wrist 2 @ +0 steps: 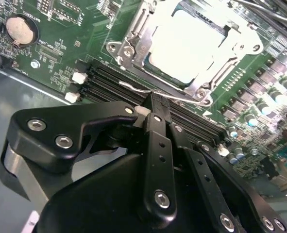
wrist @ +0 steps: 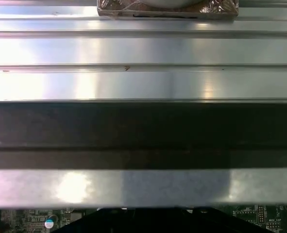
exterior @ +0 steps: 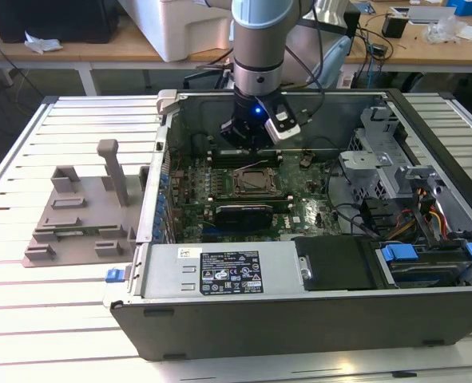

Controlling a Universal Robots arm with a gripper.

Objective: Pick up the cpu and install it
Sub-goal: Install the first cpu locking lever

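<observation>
Hanging inside the open computer case (exterior: 427, 152), my pincer (wrist 2: 154, 108) points down at the green motherboard (exterior: 299, 214), just behind the socket as the exterior view has it. In the second wrist view my black fingers (wrist 2: 158, 145) are drawn together with no gap that I can make out at their tips, and nothing is held between them. The tips hover over the dark memory slots (wrist 2: 109, 83), close beside the socket's thin wire lever (wrist 2: 148, 92).

The cpu (wrist 2: 187, 46) already sits in the socket (exterior: 255, 182), its silver top glaring bright and the metal frame (wrist 2: 133, 41) lying around it. Whether that frame is latched I cannot tell.

Farther out, a round coin battery (wrist 2: 19, 29) sits on the board in the second wrist view. The first wrist view looks across the case's grey metal wall (wrist: 143, 82). In the exterior view the power supply (exterior: 220, 275) lies along the near side, and a grey parts fixture (exterior: 84, 211) rests on the slatted table (exterior: 28, 319) at the exterior view's left, well apart from me.
</observation>
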